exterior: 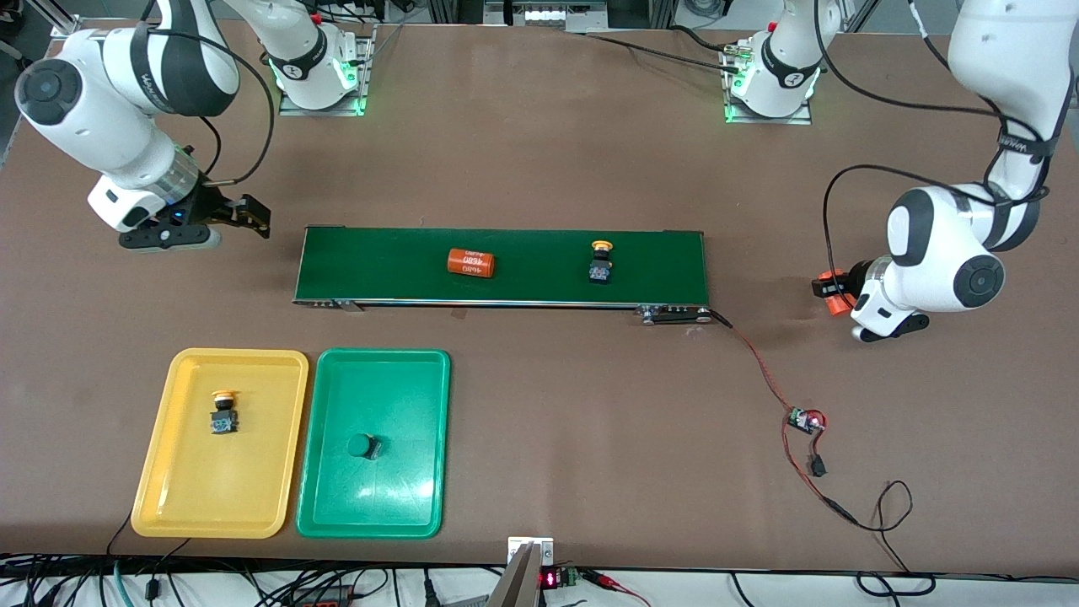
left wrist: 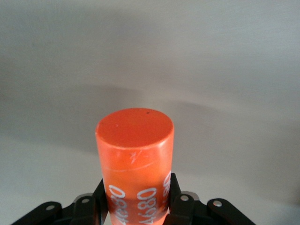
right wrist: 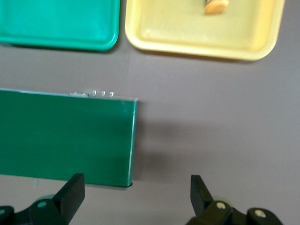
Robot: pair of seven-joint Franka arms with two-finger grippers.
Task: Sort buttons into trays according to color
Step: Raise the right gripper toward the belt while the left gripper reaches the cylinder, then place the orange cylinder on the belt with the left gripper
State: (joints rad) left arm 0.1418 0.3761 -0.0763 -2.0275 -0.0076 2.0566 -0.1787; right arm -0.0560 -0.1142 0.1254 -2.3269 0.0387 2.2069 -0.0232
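Two trays [exterior: 173, 472] each with one button [exterior: 222, 413], left gripper [left wrist: 137, 206] clamping orange cylinder [left wrist: 136, 159]

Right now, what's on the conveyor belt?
On the belt lie an orange cylinder and a yellow button. Nothing else shows on it; what lies under it is hidden.

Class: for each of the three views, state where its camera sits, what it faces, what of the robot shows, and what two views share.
Front view: high, facing both bases; shows both arms, long dark-green conveyor belt.
Left wrist view: on the left arm; left gripper grips an orange cylinder with white print.
Right wrist view: on the right arm; open right gripper over the belt's end.
Shared by front and right wrist: yellow plastic tray, green plastic tray.
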